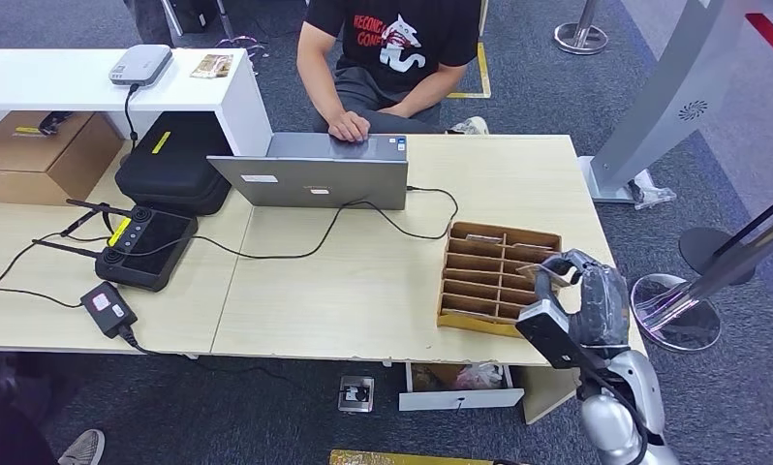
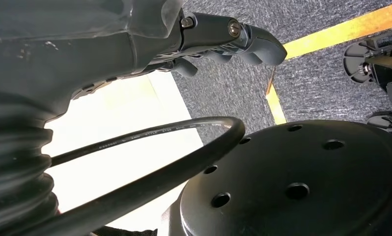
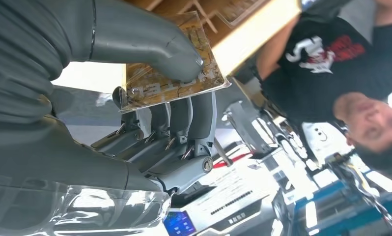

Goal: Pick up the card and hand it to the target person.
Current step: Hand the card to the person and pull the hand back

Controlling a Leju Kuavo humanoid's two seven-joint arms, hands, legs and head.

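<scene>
Card (image 3: 172, 69): one, pinched by right robot hand (image 1: 584, 295)
Divided tray (image 1: 497, 278): one, on table (image 1: 363, 281)
Left robot hand (image 2: 223, 37): holds nothing, fingers extended
Person (image 1: 392, 58): one

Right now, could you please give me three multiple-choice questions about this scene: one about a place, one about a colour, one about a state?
1. Where does the wooden card rack stand?
A. on the white shelf
B. on the table's right part, near the right hand
C. on the floor

2. What colour is the seated person's shirt?
A. black
B. white
C. yellow

3. What is the right hand doing?
A. hanging open
B. resting on the laptop
C. holding a card

Answers:
1 B: the head view shows the rack on the table beside the right hand.
2 A: the shirt is black with a red and white print.
3 C: the right wrist view shows the thumb pressing the card against the fingers.
</scene>
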